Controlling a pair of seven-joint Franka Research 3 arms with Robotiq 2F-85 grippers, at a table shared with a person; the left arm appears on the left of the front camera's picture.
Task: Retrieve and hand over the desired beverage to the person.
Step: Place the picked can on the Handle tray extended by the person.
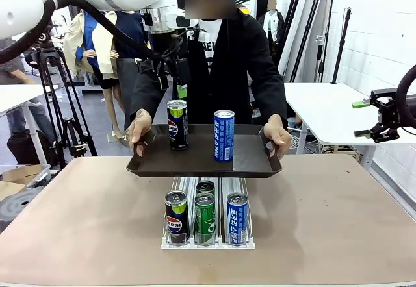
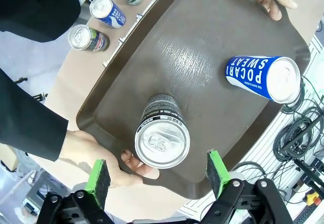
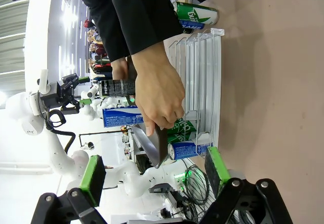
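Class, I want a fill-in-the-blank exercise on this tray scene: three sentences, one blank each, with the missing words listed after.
1. The person holds the brown tray with ____ hands.
2. ____ cans stand on the tray: a Pepsi can and a blue Pocari Sweat can.
3. The left gripper hangs with open jaws straight above the ____ can.

Missing words: both; Two; Pepsi

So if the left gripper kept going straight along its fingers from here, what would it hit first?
Most likely the top of the Pepsi can standing on the tray. The left gripper is open above it, the can lying nearly between its green pads, though how far above is hard to judge.
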